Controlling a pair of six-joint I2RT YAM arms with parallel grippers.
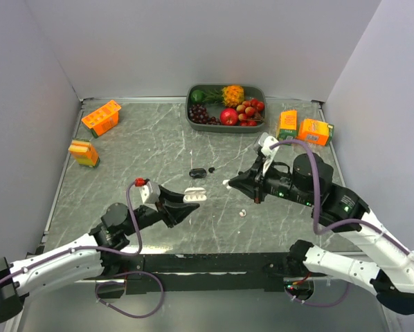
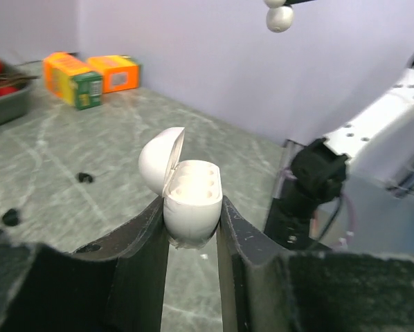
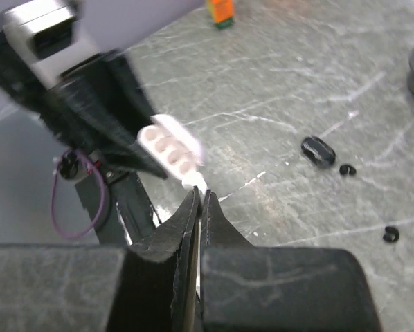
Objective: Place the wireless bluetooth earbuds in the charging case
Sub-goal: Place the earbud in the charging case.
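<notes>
My left gripper [image 1: 191,198] is shut on an open white charging case [image 1: 195,196], held above the table with its lid [image 2: 158,162] tipped back and its sockets [image 2: 193,183] facing up. My right gripper [image 1: 228,184] is shut on a white earbud [image 3: 195,182], just to the right of the case and apart from it. That bud also shows in the left wrist view [image 2: 280,18], above the case. A second white earbud [image 1: 242,213] lies on the table. A black case [image 1: 197,172] and a black earbud [image 1: 211,169] lie behind the grippers.
A grey tray [image 1: 261,92] of fruit stands at the back. Orange boxes sit at the left [image 1: 100,117] [image 1: 84,152] and at the right [image 1: 287,124] [image 1: 315,131]. White walls close in the table on three sides.
</notes>
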